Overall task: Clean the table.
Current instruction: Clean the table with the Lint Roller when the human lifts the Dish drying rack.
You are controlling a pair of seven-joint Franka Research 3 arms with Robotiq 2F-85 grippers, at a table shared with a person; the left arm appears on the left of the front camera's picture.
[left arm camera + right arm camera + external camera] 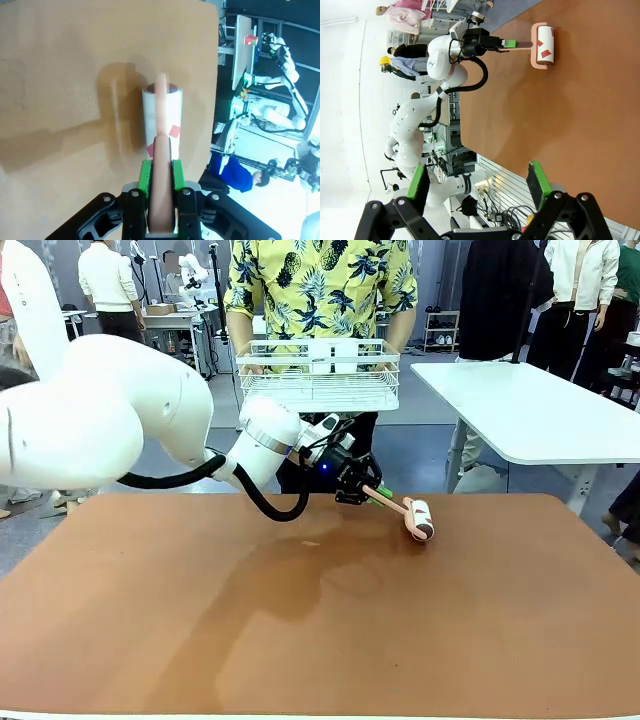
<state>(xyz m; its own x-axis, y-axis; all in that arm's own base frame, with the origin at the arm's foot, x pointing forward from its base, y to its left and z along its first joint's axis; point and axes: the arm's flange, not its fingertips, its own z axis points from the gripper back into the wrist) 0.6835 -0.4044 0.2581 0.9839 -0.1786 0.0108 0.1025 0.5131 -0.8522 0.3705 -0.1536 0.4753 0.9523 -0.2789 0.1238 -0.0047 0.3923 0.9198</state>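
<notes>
Left claw [374, 492] clamped tight on pink handle of lint roller [420, 520]; roller head resting on terracotta table [300, 640], towards far edge, right of centre. Right claw [477, 181] wide apart, holding nothing

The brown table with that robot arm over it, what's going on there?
The robot's left arm has its jaws shut on the pink handle of a lint roller, whose roll appears to rest on the table near its far side. The right jaws stand open and empty. A person across the table holds a white wire basket.
</notes>
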